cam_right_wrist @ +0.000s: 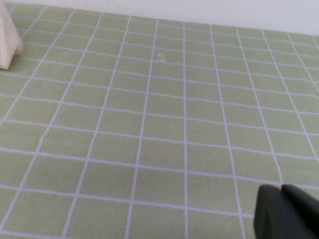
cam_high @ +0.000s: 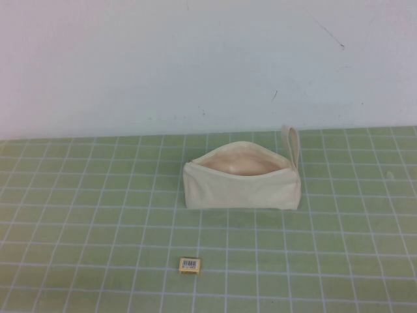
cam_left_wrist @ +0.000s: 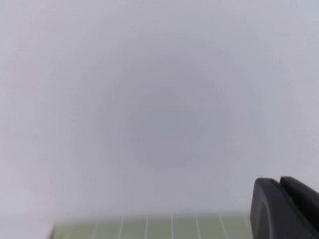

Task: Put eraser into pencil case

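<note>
Pencil case (cam_high: 242,184): a cream canvas pouch standing on its long edge near the middle of the tabletop, slightly right of centre in the high view. Its zip mouth faces up and gapes open, showing a beige lining.
Loop strap (cam_high: 292,144): a small fabric loop at the pouch's right end, standing up toward the wall.
Pencil case, right wrist view (cam_right_wrist: 8,46): only one cream corner of it shows, at the edge of the picture.
Eraser (cam_high: 189,264): a tiny flat tan-yellow block with a white barcode-like label facing up. It lies on the tabletop on the robot's side of the pouch, well apart from it and a little left of the pouch's middle. Nothing touches it.
Tabletop (cam_high: 78,215): pale green, crossed by a grid of thin white lines.
Wall (cam_high: 163,59): plain white, rising behind the tabletop, with a few small dark marks.
Left pincer (cam_left_wrist: 286,209): a dark part of it shows in the corner of the left wrist view, facing the white wall above a strip of green grid. It does not appear in the high view. It is closed.
Right pincer (cam_right_wrist: 286,211): a dark part shows in the corner of the right wrist view, above bare green grid, away from the pouch. It does not appear in the high view. It is closed.
</note>
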`<state>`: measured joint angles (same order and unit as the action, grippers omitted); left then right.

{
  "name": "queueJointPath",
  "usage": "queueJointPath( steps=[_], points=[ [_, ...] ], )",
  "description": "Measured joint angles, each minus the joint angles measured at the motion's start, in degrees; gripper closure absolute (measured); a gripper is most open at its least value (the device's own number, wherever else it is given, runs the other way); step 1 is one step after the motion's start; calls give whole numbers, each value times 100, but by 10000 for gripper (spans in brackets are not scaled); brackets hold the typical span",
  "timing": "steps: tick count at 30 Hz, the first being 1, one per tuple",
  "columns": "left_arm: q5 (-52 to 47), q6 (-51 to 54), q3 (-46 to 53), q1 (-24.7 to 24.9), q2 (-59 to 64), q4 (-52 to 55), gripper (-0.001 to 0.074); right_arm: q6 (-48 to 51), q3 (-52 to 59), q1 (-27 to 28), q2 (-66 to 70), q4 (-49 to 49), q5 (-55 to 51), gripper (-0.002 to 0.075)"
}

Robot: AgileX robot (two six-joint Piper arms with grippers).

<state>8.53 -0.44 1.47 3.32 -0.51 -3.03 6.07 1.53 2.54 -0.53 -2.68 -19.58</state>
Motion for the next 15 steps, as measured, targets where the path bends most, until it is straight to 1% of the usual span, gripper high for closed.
queueJointPath(
  steps=[5,8,9,10,12,13,14,15],
  points=[
    [1121,-77,0,0,0,0,736,0,0,0,0,0,0,727],
    [1518,-236,0,0,0,0,736,0,0,0,0,0,0,727],
    [1515,-281,-16,0,0,0,736,0,0,0,0,0,0,727],
    [1288,-325,-125,0,0,0,736,0,0,0,0,0,0,727],
    [423,-346,-575,0,0,0,736,0,0,0,0,0,0,727],
    [-151,-317,-919,0,26,11,736,0,0,0,0,0,0,727],
    [-1193,-264,-1651,0,234,55,736,0,0,0,0,0,0,727],
    [-1651,-237,-1997,0,435,66,736,0,0,0,0,0,0,727]
  ],
)
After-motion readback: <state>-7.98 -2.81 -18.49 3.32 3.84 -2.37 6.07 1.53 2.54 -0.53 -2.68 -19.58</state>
